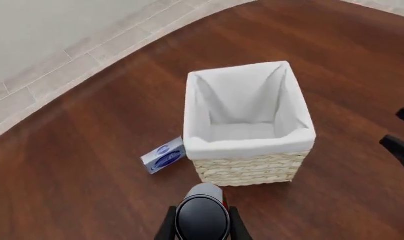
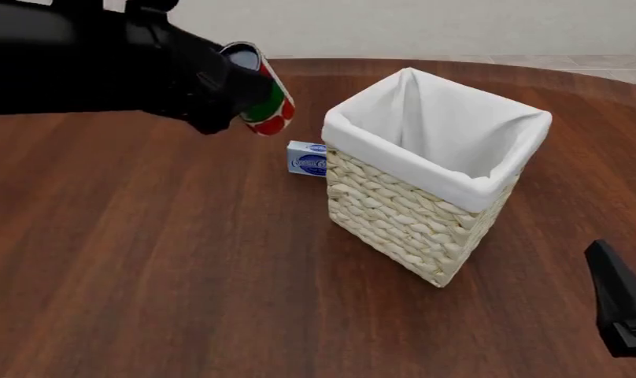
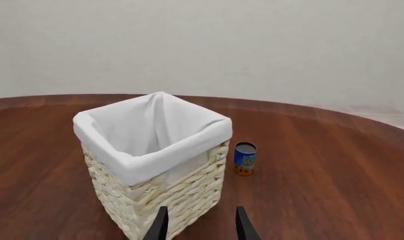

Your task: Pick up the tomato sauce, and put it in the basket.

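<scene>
Front view has my left gripper [image 2: 239, 98] raised above the table [image 2: 139, 260], clamped on the tomato sauce [image 2: 265, 90]; the can is tilted, its silver top turned toward the camera, its red and green label showing past the dark fingers. It hangs in the air just left of the basket [image 2: 402, 213], near rim height, not over the opening. On my left wrist camera the can [image 1: 202, 215] fills the space between the two fingers, and beyond it I look down into the basket [image 1: 245, 167] and its white liner.

A small blue-and-white box [image 2: 306, 158] lies on the table touching or just beside the basket's far left wall; the wrist view shows the same box [image 1: 163, 155] by the wicker.

My right gripper [image 3: 200, 222] sits low at the near right, fingers held a moderate gap apart with nothing between them, pointing at the basket [image 3: 158, 195]. From that camera I also see a small blue can [image 3: 245, 158] standing upright behind the basket's right corner.
</scene>
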{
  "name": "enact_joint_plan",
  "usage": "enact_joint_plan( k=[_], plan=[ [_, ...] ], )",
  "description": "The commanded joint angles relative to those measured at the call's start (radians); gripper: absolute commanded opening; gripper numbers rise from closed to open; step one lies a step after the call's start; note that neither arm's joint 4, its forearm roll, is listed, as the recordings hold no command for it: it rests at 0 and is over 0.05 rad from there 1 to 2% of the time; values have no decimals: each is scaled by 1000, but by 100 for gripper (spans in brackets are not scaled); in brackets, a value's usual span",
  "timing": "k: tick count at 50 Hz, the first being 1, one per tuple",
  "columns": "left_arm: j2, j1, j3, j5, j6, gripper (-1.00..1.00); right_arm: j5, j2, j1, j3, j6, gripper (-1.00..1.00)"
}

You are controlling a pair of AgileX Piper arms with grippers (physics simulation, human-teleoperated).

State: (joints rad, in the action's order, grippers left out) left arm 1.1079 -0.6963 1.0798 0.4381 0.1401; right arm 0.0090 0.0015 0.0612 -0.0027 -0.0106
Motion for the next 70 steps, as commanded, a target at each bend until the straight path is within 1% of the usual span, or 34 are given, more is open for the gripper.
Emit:
enact_joint_plan(
  k=[1,4,12,27,36,56,70],
  plan=[
    [60,-40,88,-15,25,-100,3,0,1,1,2,100],
    [70,-45,93,-22,29,-100,3,0,0,1,3,100],
    [117,-66,154,-34,26,-100,2,0,-4,1,4,100],
    [200,-125,197,-86,16,-100,1,0,1,-1,4,100],
    [252,-159,243,-110,5,-100,2,1,9,0,5,100],
    [387,-199,305,-177,1,-100,4,0,14,-2,13,100],
    [465,-215,346,-202,-8,-100,4,0,23,-1,13,100]
  ],
)
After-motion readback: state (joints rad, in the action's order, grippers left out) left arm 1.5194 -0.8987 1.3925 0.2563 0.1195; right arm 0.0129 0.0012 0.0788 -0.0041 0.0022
